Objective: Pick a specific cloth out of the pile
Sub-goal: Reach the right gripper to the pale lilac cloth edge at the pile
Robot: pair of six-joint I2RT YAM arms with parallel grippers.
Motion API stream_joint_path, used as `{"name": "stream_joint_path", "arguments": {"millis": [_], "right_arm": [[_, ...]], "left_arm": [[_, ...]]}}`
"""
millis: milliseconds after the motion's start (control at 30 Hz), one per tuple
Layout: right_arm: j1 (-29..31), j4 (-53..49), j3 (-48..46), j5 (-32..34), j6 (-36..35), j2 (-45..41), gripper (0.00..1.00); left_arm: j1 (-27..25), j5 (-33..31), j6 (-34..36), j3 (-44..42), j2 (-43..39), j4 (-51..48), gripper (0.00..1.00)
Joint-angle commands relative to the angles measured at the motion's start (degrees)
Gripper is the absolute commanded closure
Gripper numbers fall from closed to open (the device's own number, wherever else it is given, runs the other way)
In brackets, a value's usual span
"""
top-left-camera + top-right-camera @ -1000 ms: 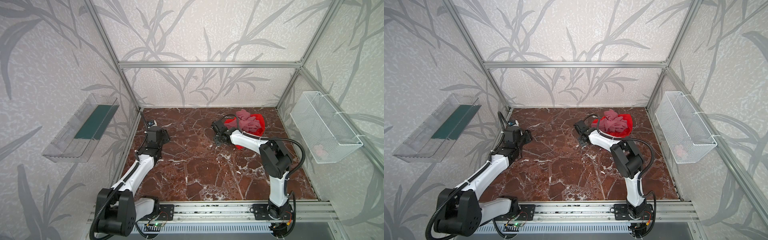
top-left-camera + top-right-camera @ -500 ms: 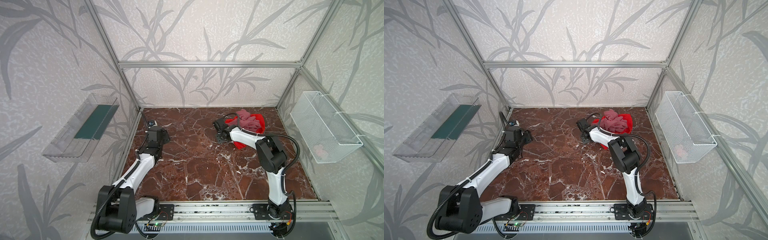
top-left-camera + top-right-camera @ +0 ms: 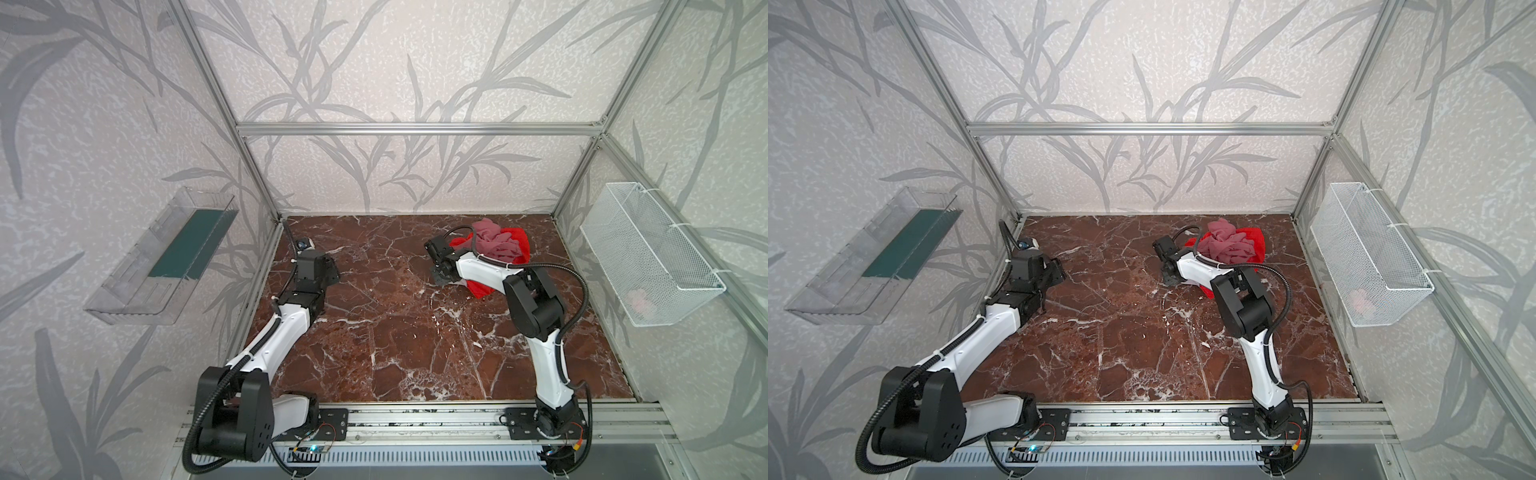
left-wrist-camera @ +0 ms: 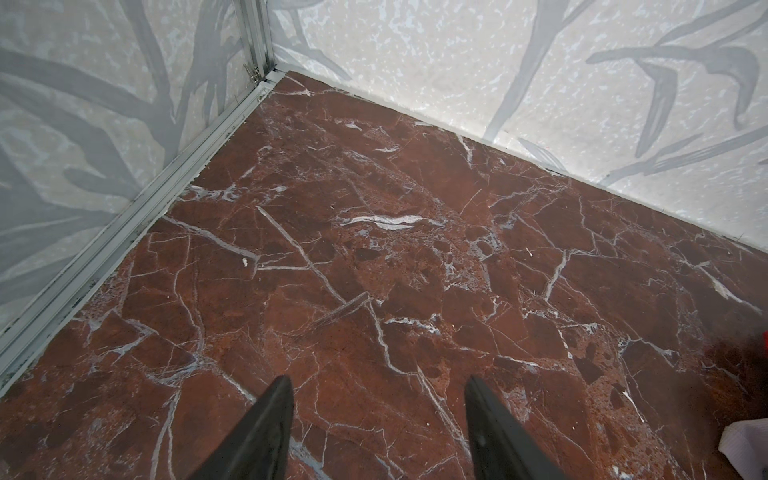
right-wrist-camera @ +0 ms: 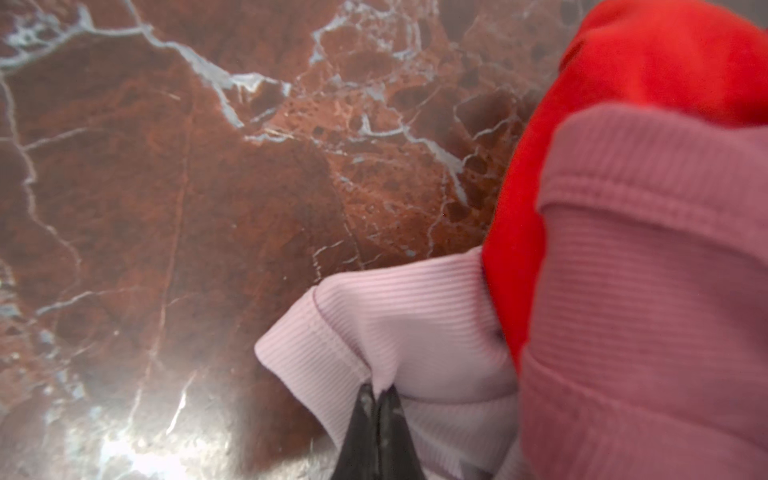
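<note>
I see the left gripper with its dark fingers spread wide over the veined red-brown marble floor. An aluminium rail runs to the corner under leaf-patterned walls. At the edge of view, a pale cloth corner and a red scrap show.

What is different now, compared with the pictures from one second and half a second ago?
The right tool closed and took hold of the pale lilac-pink cloth by its hem, at the edge of the pile; that arm's elbow shifted slightly left in both top views. The left tool stayed open above the floor, and the pile did not visibly move.
</note>
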Motion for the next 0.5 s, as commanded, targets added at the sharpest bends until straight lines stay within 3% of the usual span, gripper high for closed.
{"name": "stream_joint_path", "arguments": {"millis": [0, 467], "right_arm": [[-0.21, -1.64, 0.5, 0.75, 0.26, -0.7, 1.0], [-2.86, 3.69, -10.12, -5.77, 3.57, -20.93, 1.0]], "left_arm": [[0.06, -0.86, 0.31, 1.66, 0.33, -0.46, 0.37], [0.09, -0.66, -0.04, 1.69, -1.54, -1.68, 0.37]]}}
